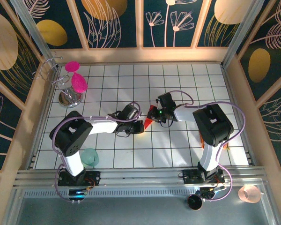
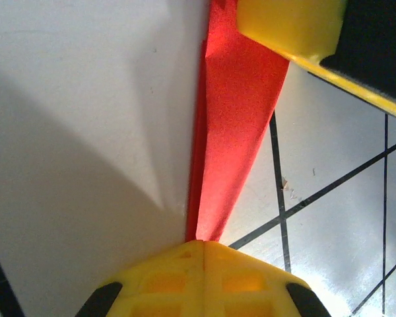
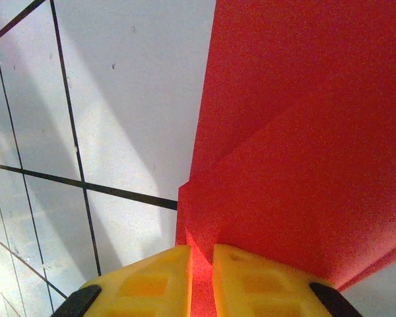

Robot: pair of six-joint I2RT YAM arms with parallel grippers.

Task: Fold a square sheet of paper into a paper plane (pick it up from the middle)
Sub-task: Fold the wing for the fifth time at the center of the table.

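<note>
Left gripper (image 2: 201, 246): clenched on the narrow end of the red paper plane (image 2: 234, 112), which I see running from its tips up to a yellow finger (image 2: 290, 26) of the right gripper (image 3: 201, 254). Right gripper: partly open around a folded edge of the same plane, with layered flaps spreading out beyond it. Plane location: middle of the tiled table (image 1: 187, 79), held between both grippers; pink goblets (image 1: 76, 77) stand at the far left.

Red paper plane (image 1: 149, 123), white black-gridded table (image 1: 131, 154)
</note>
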